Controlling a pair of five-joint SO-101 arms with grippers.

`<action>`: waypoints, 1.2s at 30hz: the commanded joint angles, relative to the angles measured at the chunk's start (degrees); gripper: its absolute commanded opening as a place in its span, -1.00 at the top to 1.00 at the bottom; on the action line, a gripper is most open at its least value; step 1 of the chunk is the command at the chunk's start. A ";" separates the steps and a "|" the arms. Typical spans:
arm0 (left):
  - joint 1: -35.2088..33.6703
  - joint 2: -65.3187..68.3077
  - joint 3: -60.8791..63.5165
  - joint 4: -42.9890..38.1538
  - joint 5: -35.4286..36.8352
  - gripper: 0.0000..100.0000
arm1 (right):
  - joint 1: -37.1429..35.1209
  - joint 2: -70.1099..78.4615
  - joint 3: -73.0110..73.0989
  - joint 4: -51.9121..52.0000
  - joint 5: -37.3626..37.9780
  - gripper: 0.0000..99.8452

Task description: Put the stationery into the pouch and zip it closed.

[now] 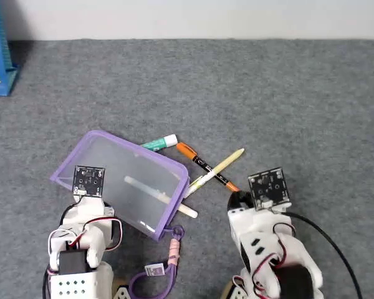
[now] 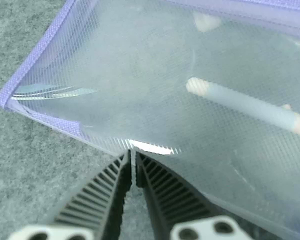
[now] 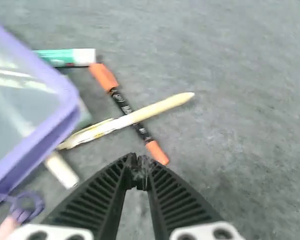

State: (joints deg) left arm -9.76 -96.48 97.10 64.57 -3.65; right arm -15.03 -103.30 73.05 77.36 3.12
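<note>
The pouch [image 1: 121, 165] lies flat on the grey tabletop [image 1: 287, 99], its mouth turned toward 4 o'clock, where the loose stationery sits, so each piece has only a short way in. A pale pen [image 1: 159, 194] is already partly inside, its end poking out through the mouth. The teal marker [image 1: 159, 143] lies at the pouch's 1 o'clock corner. The orange pen [image 1: 193, 156] and cream pen [image 1: 230, 157] lie crossed just off its 3 o'clock side. The left claw [image 2: 134, 162] has its jaws together at the pouch's 8 o'clock edge, probably anchoring it against sliding; whether film is pinched between them is unclear. The right claw [image 3: 138, 170], also closed and empty, hangs at 5 o'clock of the crossed pens, by the orange pen's end. The zip pull [image 1: 177, 232] rests at the pouch's 5 o'clock corner, the zip not yet drawn.
</note>
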 commanded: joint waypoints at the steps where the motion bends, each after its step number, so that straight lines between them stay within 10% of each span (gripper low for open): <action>1: 0.00 -0.62 -1.01 0.35 -0.44 0.97 | -4.44 5.05 -7.12 4.18 -1.23 0.98; 9: 0.00 -0.62 -1.01 0.35 -0.44 0.97 | -12.97 27.56 -13.71 4.09 -6.15 0.93; 17: 0.00 -0.62 -1.01 0.35 -0.44 0.97 | -20.26 51.03 -15.21 -0.84 -16.26 0.46; 36: 0.00 -0.62 -1.01 0.35 -0.44 0.97 | -44.88 58.07 -18.11 -13.23 -35.52 0.62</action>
State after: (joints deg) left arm -9.76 -96.48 97.10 64.57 -3.65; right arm -58.55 -45.54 58.11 65.14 -31.52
